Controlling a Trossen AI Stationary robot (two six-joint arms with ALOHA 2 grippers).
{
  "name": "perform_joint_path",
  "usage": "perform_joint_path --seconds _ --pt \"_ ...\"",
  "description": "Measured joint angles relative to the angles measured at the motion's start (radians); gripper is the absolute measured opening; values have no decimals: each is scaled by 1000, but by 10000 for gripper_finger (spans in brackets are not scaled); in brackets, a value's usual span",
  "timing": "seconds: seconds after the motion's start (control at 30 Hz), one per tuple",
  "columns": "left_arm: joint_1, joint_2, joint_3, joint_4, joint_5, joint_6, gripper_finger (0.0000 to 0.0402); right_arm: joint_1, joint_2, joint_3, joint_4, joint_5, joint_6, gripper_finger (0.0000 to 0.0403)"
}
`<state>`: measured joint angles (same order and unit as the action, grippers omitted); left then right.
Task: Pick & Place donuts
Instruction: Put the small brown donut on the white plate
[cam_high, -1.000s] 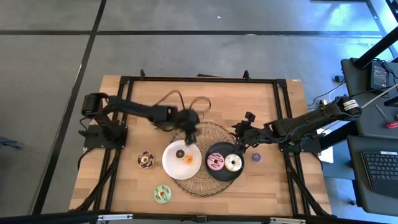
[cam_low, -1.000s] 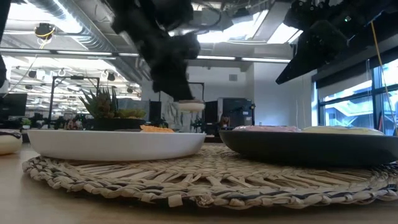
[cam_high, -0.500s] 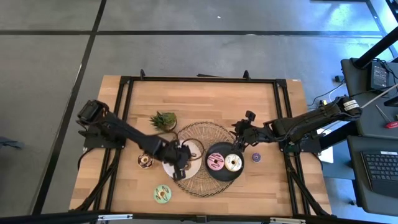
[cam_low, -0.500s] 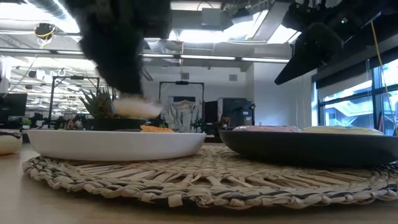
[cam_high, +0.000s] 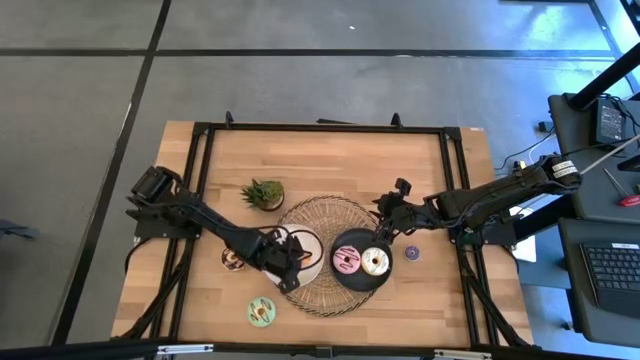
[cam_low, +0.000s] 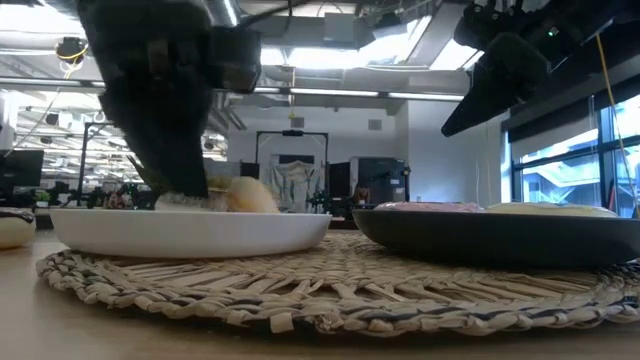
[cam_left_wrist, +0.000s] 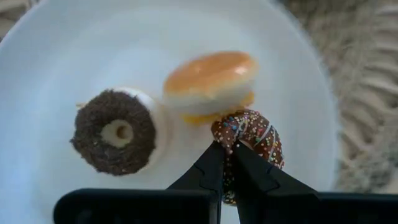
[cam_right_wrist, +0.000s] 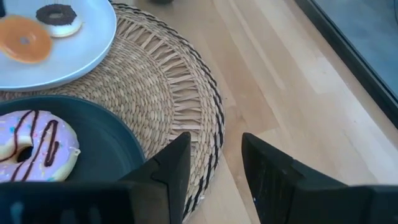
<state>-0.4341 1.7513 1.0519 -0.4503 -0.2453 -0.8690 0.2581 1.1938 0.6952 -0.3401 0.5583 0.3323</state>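
Donut (cam_left_wrist: 252, 138) pinched in left gripper (cam_left_wrist: 225, 152) | over white plate (cam_left_wrist: 50, 81) | right gripper (cam_right_wrist: 214, 155) parted, empty

Both arms dark, near black, built of slim jointed links. Left arm (cam_high: 205, 222): black base block by the woven mat's (cam_high: 335, 292) left side, rounded joint housings. Right arm (cam_high: 490, 200): pale grey band on its far link, right of the mat. Left gripper (cam_left_wrist: 226, 163): two black tapered, wedge-like fingers on a flat bar. Right gripper (cam_right_wrist: 214, 163): two broad matte-black fingers, ribbed faces.
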Motion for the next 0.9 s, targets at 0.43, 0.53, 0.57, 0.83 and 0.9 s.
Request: perform_joint_path --seconds 0.43,0.53,0.57,0.83,0.9 --pt "13 -18 1 5 -112 25 17 0 0 0 -2 -1 -4 145" --pt "19 -18 1 5 -123 34 17 0 0 0 -2 -1 -4 145" --pt "20 -18 1 5 -119 36 17 0 0 0 -2 -1 -4 145" --pt "13 -27 1 8 -74 17 17 0 0 0 -2 -1 -4 145" --pt "6 -27 1 4 -64 -10 18 0 0 0 -2 -1 -4 145"
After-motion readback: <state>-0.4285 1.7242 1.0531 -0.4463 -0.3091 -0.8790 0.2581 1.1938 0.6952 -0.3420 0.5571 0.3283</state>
